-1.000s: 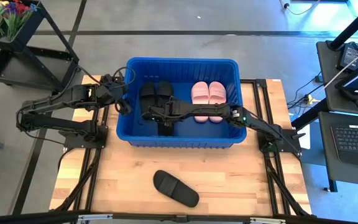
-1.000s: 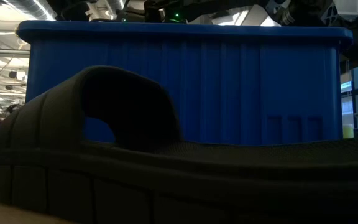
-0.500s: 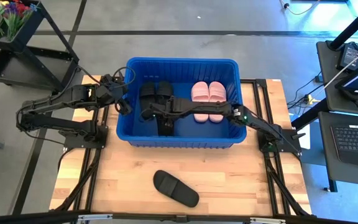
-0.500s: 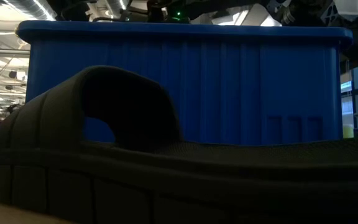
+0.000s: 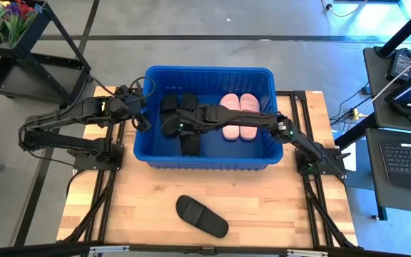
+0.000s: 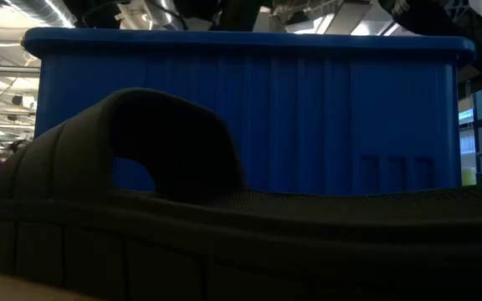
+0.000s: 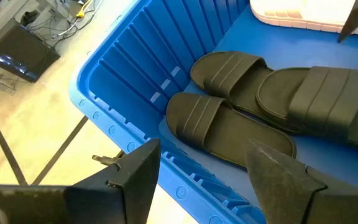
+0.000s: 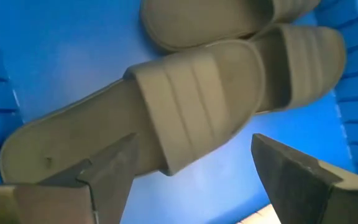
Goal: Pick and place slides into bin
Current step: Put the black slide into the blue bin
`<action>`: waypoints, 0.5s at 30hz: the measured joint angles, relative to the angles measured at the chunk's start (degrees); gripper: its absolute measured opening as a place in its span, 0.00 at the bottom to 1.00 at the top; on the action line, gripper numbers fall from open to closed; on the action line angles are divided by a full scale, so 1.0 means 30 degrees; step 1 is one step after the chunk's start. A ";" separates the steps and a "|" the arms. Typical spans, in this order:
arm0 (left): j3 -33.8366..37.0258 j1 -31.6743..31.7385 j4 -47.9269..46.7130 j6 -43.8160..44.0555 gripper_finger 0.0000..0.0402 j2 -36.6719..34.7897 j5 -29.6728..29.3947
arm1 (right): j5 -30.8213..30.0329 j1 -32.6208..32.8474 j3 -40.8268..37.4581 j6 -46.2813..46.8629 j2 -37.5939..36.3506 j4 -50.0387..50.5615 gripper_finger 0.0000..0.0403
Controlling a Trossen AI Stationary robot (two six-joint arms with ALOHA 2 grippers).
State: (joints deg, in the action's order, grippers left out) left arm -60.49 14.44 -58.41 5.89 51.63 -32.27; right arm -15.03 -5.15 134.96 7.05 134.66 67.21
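You are looking down on a light wooden slatted table (image 5: 262, 207) carrying the large rectangular blue plastic bin (image 5: 208, 161) with ribbed walls and a rolled rim, sitting at the far middle of the top. In the low view its blue wall (image 6: 325, 117) is filling the background.

Your right arm is reaching from the right side of the table across the bin's interior, and your right gripper (image 5: 171, 128) is hovering over the black slides in the left half; its wrist camera is showing the two fingers (image 8: 114, 165) spread wide with nothing between them, just above a strapped slide (image 8: 185, 112) that is lying on top of another. Your left arm is resting outside the bin's left wall, with the left gripper (image 5: 143, 123) by the rim; its fingers (image 7: 135, 180) are also standing wide apart and holding nothing.

Inside the bin, the pale pinkish-white pair of slides (image 5: 238, 114) is lying side by side in the right half, toes toward the far wall. Three black slides (image 7: 278, 102) are crowding the left half, overlapping one another, the nearest one (image 7: 225, 127) lying close to the ribbed wall.

One black open-toe slide sandal (image 5: 201, 215) is lying alone on the near table, well apart from the bin, angled diagonally; in the low view it is looming right in front of the lens (image 6: 166, 226).
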 joint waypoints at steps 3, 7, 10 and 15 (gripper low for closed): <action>0.0000 -0.0002 0.0006 0.0000 0.57 0.0002 0.0000 | -0.0044 -0.0161 0.0000 -0.0057 -0.0510 0.0114 0.77; 0.0000 0.0002 0.0027 0.0000 0.57 -0.0003 0.0000 | -0.0056 -0.0233 0.0000 -0.0594 -0.1743 0.0357 0.77; 0.0000 0.0005 0.0027 0.0000 0.57 0.0002 0.0000 | -0.0051 -0.0153 0.0000 -0.1639 -0.2885 0.0342 0.77; 0.0000 -0.0003 0.0027 0.0000 0.57 -0.0005 0.0000 | 0.0418 0.0801 0.0022 -0.4028 -0.4966 0.0304 0.77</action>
State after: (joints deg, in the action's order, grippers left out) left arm -60.49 14.44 -58.33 5.89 51.62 -32.27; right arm -13.77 -2.74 135.02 -5.03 119.76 68.12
